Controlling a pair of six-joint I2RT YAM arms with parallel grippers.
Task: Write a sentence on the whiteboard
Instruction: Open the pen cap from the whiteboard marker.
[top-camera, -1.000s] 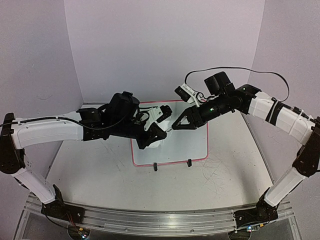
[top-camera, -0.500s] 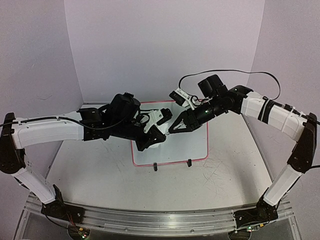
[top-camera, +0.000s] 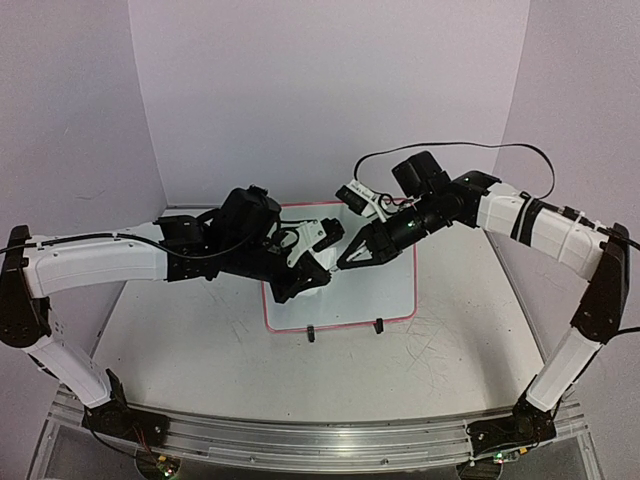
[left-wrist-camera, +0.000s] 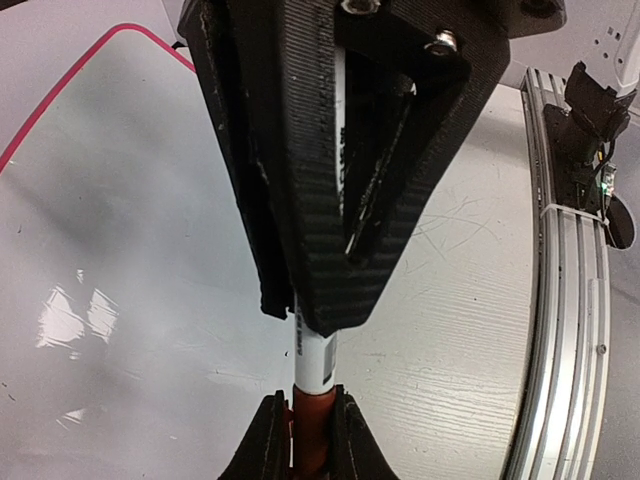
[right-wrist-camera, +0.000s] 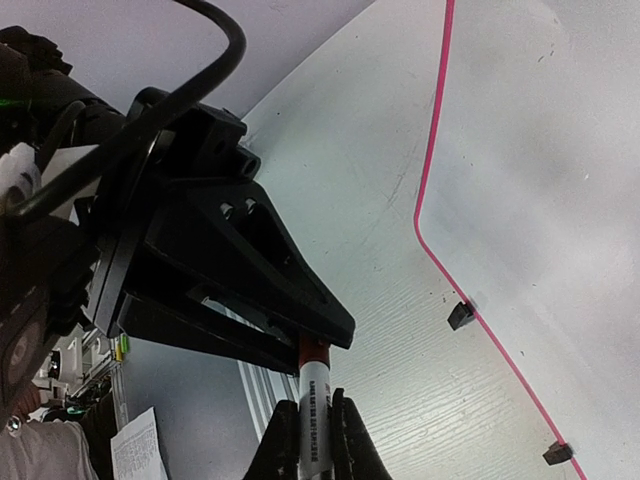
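Note:
The whiteboard (top-camera: 385, 290) with its pink frame lies flat at mid-table; it also shows in the left wrist view (left-wrist-camera: 120, 200) and the right wrist view (right-wrist-camera: 560, 200). No sentence shows on its visible surface. Above its middle the two grippers meet tip to tip on one marker (top-camera: 335, 263). My left gripper (top-camera: 322, 270) (left-wrist-camera: 310, 400) is shut on the marker's red cap (left-wrist-camera: 312, 432) (right-wrist-camera: 314, 352). My right gripper (top-camera: 347, 260) (right-wrist-camera: 314, 402) is shut on the white barrel (right-wrist-camera: 313, 385) (left-wrist-camera: 312, 350).
Two black clip feet (top-camera: 312, 333) (top-camera: 378, 325) sit on the board's near edge. Scuffed white tabletop (top-camera: 200, 340) surrounds it. An aluminium rail (top-camera: 300, 440) (left-wrist-camera: 570, 300) runs along the near edge, and purple walls close in the back and sides.
My right gripper slid a little left onto the marker and its jaws went from open to shut on the barrel. The left arm held still with the cap.

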